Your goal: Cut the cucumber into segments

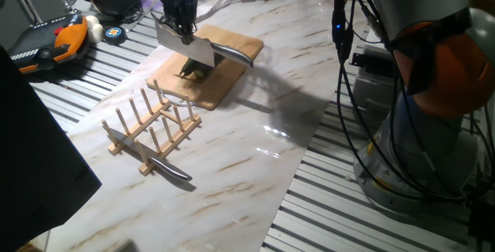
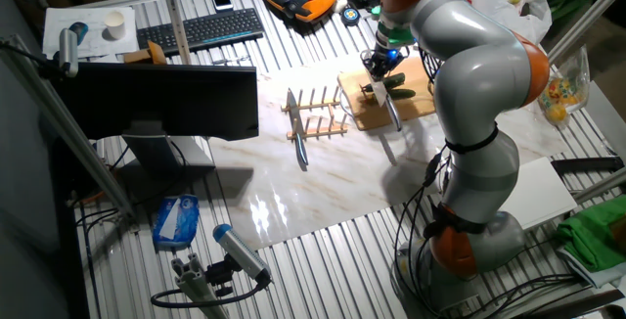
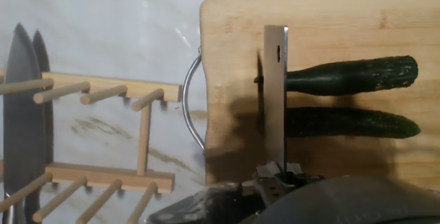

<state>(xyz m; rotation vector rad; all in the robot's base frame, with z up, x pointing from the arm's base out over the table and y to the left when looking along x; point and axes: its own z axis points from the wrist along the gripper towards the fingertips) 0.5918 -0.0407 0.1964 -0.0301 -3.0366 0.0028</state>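
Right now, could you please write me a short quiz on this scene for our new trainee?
1. True or false: the cleaver that the robot holds stands across the cucumbers at their ends nearest the board's metal handle.
2. How many cucumbers lie on the wooden board? A one, B two, C four.
3. Fill in: a second knife lies at the wooden peg ____.
Key: 1 true; 2 B; 3 rack.
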